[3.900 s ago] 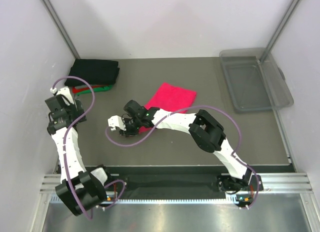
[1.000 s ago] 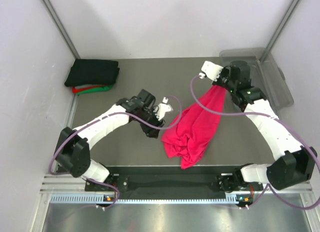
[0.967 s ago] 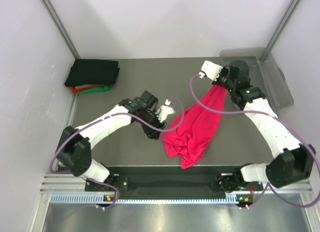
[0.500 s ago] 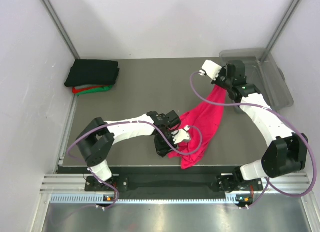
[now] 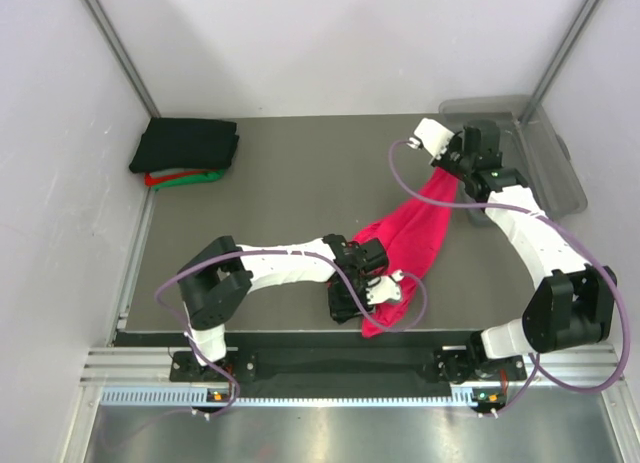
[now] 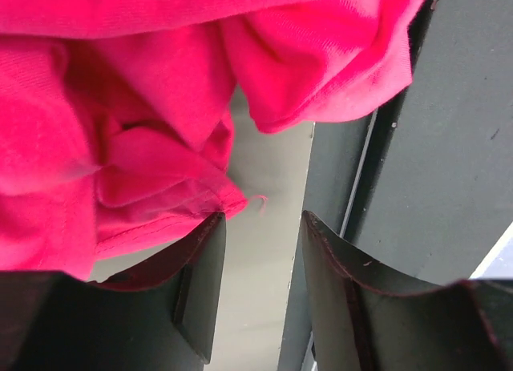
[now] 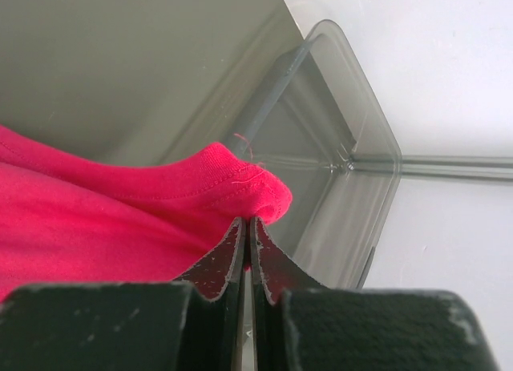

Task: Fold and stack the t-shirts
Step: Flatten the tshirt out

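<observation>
- Right hand (image 5: 452,166): fingers pressed together, pinching a ribbed hem edge of the pinkish-red t-shirt (image 5: 422,223). In the right wrist view the fold of cloth bulges just above the closed tips (image 7: 244,227).
- Held corner sits at the far right of the surface (image 5: 280,193), just beside the clear plastic bin (image 5: 505,188); the bin's corner shows behind the cloth in the wrist view (image 7: 341,139).
- Pinkish-red t-shirt runs diagonally from that pinch towards the near middle and ends in a crumpled bunch by the near edge.
- Left hand (image 5: 378,291): fingers spread, at the bunched near end. The left wrist view shows a gap between the tips (image 6: 264,227), with rumpled folds (image 6: 120,106) just above them. No cloth is gripped.
- Folded stack in the far left corner, well apart from both hands: black t-shirt (image 5: 186,143) on top, red t-shirt (image 5: 163,178) and green t-shirt (image 5: 207,176) edges showing beneath.
</observation>
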